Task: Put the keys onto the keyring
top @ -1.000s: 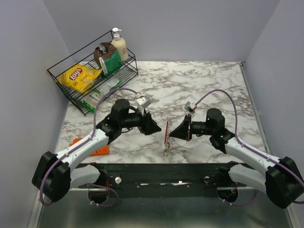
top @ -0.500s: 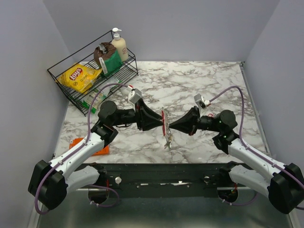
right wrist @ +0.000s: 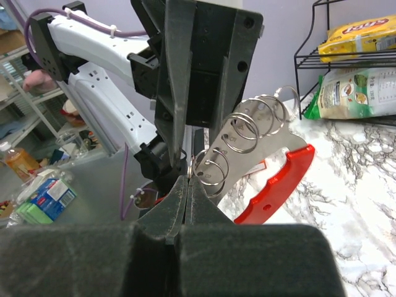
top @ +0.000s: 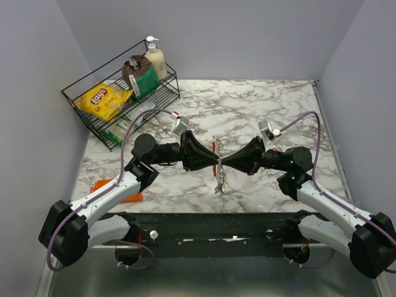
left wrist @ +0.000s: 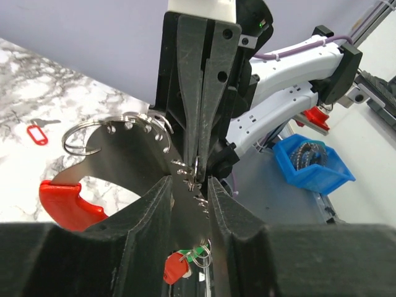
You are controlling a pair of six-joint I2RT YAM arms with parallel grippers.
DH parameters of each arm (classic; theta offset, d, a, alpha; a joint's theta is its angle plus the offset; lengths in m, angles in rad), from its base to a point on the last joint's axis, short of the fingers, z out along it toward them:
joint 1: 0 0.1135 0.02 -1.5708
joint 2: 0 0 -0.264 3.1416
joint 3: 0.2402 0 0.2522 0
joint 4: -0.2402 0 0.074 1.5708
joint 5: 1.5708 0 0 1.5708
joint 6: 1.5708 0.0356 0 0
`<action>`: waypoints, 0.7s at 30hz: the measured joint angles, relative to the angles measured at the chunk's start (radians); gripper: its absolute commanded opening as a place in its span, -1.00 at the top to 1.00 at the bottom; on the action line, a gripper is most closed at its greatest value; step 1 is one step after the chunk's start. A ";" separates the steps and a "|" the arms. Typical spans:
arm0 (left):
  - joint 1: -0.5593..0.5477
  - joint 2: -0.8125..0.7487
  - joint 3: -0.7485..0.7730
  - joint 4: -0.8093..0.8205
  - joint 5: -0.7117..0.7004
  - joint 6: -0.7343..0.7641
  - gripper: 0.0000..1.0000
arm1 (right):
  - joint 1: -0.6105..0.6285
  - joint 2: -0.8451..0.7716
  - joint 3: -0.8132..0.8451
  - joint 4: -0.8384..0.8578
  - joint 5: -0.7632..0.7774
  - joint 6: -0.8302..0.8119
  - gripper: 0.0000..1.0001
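Note:
The keyring hangs between my two grippers above the marble table (top: 266,105). Its red grip (top: 214,148) points toward the back of the table and its silvery plate (left wrist: 133,161) carries several wire rings. My left gripper (left wrist: 189,185) is closing on the plate, one finger on each side. My right gripper (right wrist: 190,179) is shut on a small wire ring at the plate's edge. In the top view, the left gripper (top: 213,162) and right gripper (top: 223,163) meet tip to tip. Keys (top: 219,184) dangle below the plate, with red and green tags (left wrist: 179,266). One red-tagged key (left wrist: 37,133) lies loose on the table.
A black wire rack (top: 80,102) at the back left holds a yellow chips bag (top: 102,99), a green bag and a soap bottle (top: 154,59). A flat orange packet (top: 124,193) lies near the left arm. Grey walls close in the left, back and right sides.
Both grippers have risen, and the left one has moved in toward the right. They now meet at the keyring, which sits higher and farther back than before.

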 measured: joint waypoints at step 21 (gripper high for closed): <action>-0.040 0.064 0.019 0.027 0.000 -0.011 1.00 | -0.007 -0.012 -0.012 0.012 0.011 0.007 0.99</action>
